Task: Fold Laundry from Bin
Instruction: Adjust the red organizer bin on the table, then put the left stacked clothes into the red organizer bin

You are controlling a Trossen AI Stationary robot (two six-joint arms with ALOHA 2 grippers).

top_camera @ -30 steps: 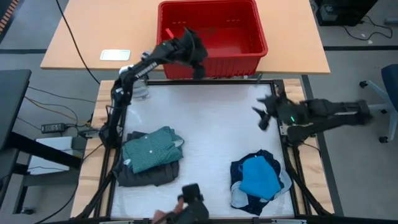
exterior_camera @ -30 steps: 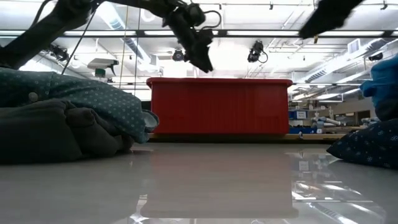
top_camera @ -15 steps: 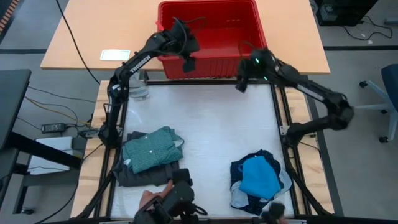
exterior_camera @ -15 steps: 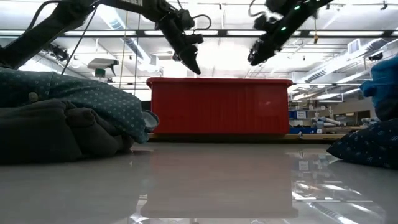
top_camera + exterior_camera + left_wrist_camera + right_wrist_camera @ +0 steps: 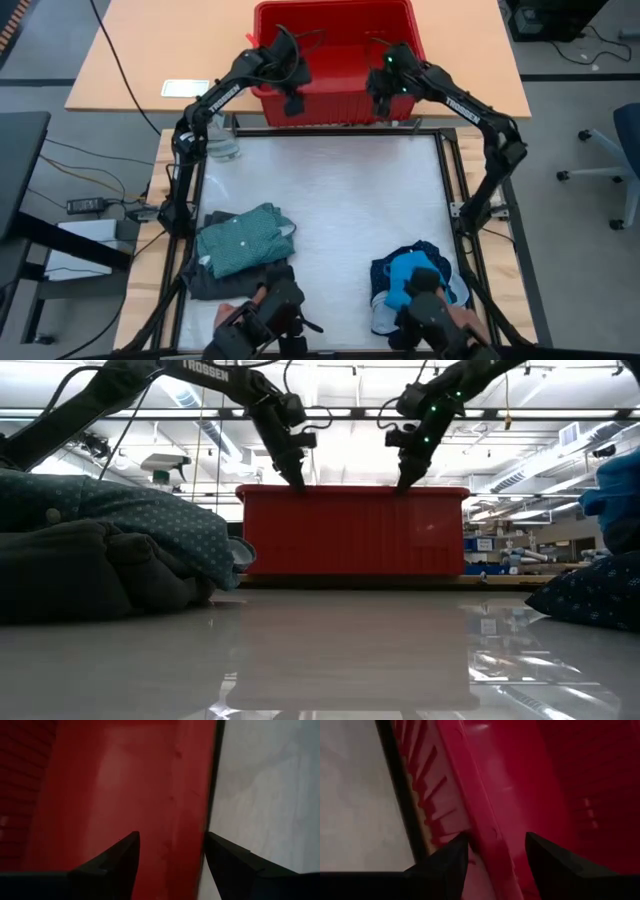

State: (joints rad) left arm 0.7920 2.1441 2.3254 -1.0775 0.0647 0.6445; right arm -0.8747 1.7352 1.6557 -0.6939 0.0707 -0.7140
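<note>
Bin interior mostly in view, and empty: the high view shows only bare ribbed red walls and floor, both wrist views crop to the near rim. Two people's hands and dark blurred shapes cut into the high view's bottom edge; can't make out what the shapes are.

Left gripper and right gripper both sit at the near rim of the bin. Each wrist view shows the fingers apart, straddling the rolled rim, not clamped on it, holding nothing.

Change over the last second: the right arm was over the white work surface's right edge and has swung across to the bin; the left has come down from above the rim to rim level.

Bin: glossy red plastic, rectangular, sloping sides, ribs under the rim; stands on the wooden counter behind the white work surface.

Laundry is on the white surface, well apart from the bin: teal dotted shirt folded on a dark grey piece at left; bright blue piece on a navy dotted one with white at right. Soft, rumpled fabric.
</note>
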